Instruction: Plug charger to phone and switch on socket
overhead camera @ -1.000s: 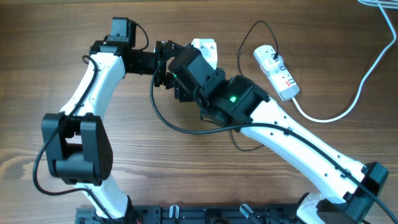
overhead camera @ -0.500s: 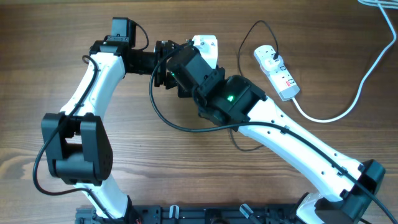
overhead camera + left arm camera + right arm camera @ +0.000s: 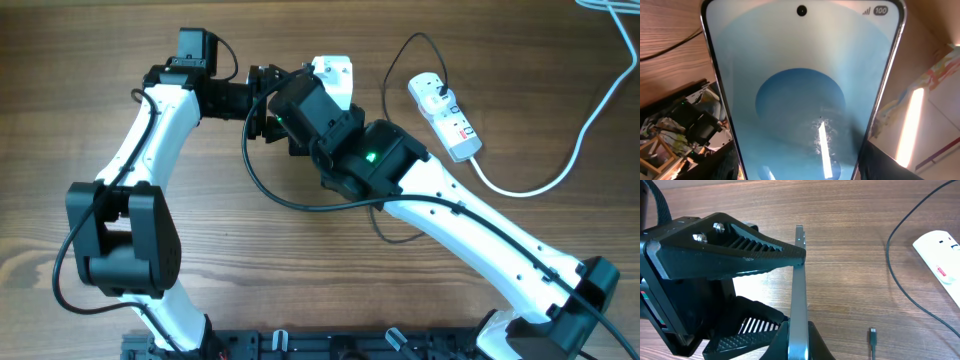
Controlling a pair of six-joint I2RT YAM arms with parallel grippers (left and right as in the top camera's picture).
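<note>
1. Phone [image 3: 800, 100]: held between my two arms at the far middle of the bench [image 3: 260, 285]. The lit teal-blue screen fills the left wrist view, and the right wrist view shows the phone edge-on. It is well clear of the bench.

2. Left gripper [image 3: 794, 292]: closed across the phone's width, with one ribbed black finger on each long edge.

3. Right gripper [image 3: 799, 330]: narrowed to a thin pinch on the same phone. Its fingers sit against the two faces at the bottom of the right wrist view.

4. Charger [image 3: 873, 336]: the small connector tip lies loose on the bench, near the phone but not touching it and held by neither gripper. The thin black cable loops away to a black plug seated in the socket.

5. Socket [image 3: 446, 116]: white strip with red marks, lying flat at the far right and well apart from the phone. I cannot read the switch position.

6. Thick white cord [image 3: 560, 172]: leaves the socket's near end and curves off toward the far right corner.
</note>
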